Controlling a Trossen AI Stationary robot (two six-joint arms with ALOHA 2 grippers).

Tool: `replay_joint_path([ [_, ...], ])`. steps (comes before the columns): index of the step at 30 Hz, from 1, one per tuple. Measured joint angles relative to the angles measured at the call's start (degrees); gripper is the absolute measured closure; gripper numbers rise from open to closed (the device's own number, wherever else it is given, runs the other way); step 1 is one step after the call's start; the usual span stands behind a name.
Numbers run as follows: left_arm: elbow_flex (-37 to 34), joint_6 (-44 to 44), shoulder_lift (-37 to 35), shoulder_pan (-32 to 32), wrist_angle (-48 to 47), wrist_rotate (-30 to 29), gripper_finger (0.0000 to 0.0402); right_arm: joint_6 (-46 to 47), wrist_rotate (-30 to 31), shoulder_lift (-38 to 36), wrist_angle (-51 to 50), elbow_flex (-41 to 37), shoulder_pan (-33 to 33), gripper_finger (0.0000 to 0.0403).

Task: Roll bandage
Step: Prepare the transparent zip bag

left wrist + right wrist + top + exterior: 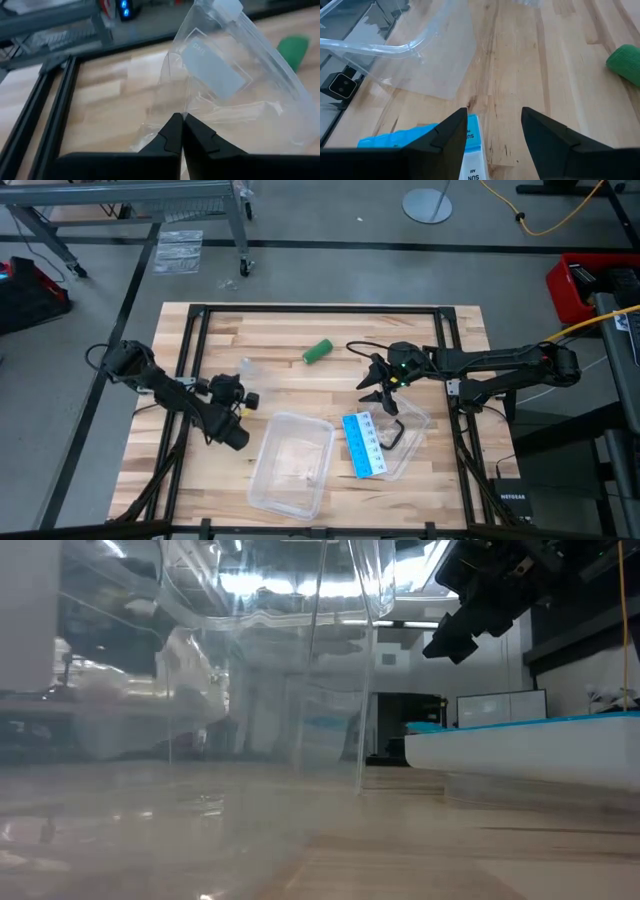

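The dark green bandage (pixel 318 352) lies as a small rolled cylinder on its side on the wooden table, far of centre; it also shows in the left wrist view (pixel 294 49) and the right wrist view (pixel 626 62). My right gripper (pixel 378 392) is open and empty above the table, between the bandage and the blue-and-white pill organizer; in its wrist view (pixel 495 112) its fingers stand over the organizer's far end (pixel 470 131). My left gripper (pixel 242 438) is shut on a small clear plastic bag. My left gripper's shut fingertips (pixel 176 124) stand at the bag, beyond the clear container, coming level from the table's left. The container rests flat on the table.
The clear container (pixel 292 480) fills the near middle of the table. The pill organizer lies on a clear lid (pixel 412 422) at the near right. A black frame (pixel 300 309) borders the table top. Bare wood lies around the bandage.
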Motion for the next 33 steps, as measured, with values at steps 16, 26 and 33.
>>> replay_joint_path([
  [16,0.02,-1.19,-9.16,2.84,1.74,-21.5,0.0401,-1.61,0.07,-0.01,-0.07,0.01,0.0,0.021],
  [26,0.04,2.43,-9.6,2.82,6.66,-25.04,0.0401,-1.63,0.07,0.0,-0.03,0.02,0.02,0.021],
  [33,0.07,2.47,-9.6,2.82,8.39,-25.52,0.0401,-1.64,0.57,0.0,0.34,0.02,0.0,0.021],
])
